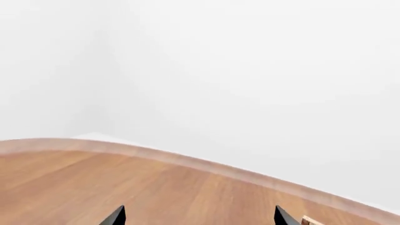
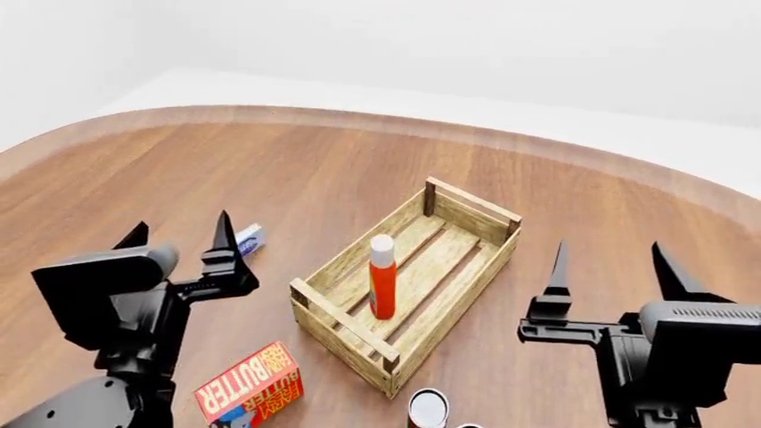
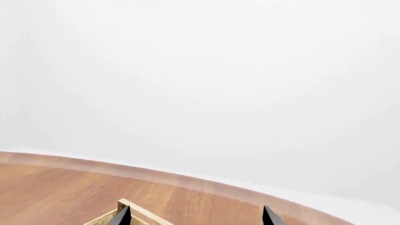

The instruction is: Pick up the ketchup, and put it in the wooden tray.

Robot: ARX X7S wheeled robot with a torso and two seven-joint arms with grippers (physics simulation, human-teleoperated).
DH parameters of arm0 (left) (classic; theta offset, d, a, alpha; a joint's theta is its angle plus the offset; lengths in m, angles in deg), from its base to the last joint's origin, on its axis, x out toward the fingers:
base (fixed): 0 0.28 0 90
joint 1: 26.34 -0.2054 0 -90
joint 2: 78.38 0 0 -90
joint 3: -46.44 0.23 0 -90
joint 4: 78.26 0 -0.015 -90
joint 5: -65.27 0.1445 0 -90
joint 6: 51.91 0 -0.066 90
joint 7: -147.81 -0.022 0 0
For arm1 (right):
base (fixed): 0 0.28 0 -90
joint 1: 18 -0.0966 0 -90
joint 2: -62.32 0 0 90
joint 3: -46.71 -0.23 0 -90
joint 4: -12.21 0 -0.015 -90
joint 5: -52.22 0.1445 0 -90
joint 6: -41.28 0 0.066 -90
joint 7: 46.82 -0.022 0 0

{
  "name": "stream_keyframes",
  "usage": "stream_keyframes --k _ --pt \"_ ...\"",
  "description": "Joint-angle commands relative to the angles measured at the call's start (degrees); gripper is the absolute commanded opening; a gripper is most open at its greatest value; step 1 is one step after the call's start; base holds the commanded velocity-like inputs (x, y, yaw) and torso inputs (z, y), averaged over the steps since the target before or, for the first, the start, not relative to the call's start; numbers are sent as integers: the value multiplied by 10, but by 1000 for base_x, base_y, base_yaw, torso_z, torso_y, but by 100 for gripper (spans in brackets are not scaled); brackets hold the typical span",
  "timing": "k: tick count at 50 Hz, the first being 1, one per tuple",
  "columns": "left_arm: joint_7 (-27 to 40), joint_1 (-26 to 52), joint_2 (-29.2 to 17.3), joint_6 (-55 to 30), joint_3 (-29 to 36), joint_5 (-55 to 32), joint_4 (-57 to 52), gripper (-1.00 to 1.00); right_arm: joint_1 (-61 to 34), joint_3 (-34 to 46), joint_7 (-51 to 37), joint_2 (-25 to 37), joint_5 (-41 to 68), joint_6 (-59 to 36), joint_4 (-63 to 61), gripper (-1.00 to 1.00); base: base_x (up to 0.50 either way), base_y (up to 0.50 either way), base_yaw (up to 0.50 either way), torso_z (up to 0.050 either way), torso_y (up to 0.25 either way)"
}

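Note:
The ketchup (image 2: 382,278), a slim orange-red bottle with a white cap, stands upright inside the wooden tray (image 2: 466,290), near its middle. The pale slatted tray lies diagonally on the table between my two arms. My left gripper (image 2: 178,234) is open to the left of the tray, fingers pointing up and away. My right gripper (image 2: 609,259) is open to the right of the tray and holds nothing. In the left wrist view the left gripper (image 1: 200,216) shows two spread fingertips over bare wood. In the right wrist view the right gripper (image 3: 196,216) is spread, with a tray corner (image 3: 134,208) beside one fingertip.
A red-and-yellow butter box (image 2: 249,385) lies near the front left. A small round can (image 2: 427,407) stands in front of the tray. A small white and blue object (image 2: 249,239) lies behind the left gripper. The round wooden table's edge (image 2: 356,118) curves across the back.

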Motion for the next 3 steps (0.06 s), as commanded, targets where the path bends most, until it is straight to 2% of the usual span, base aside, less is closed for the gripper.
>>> stream_keyframes --k 1,3 --pt "18 -23 -16 17 0 20 -15 100 17 7 -7 -6 -9 12 -7 100 0 0 0 0 0" --pt "19 -25 -17 18 -1 21 -15 100 19 7 -8 -6 -9 13 -8 100 0 0 0 0 0"
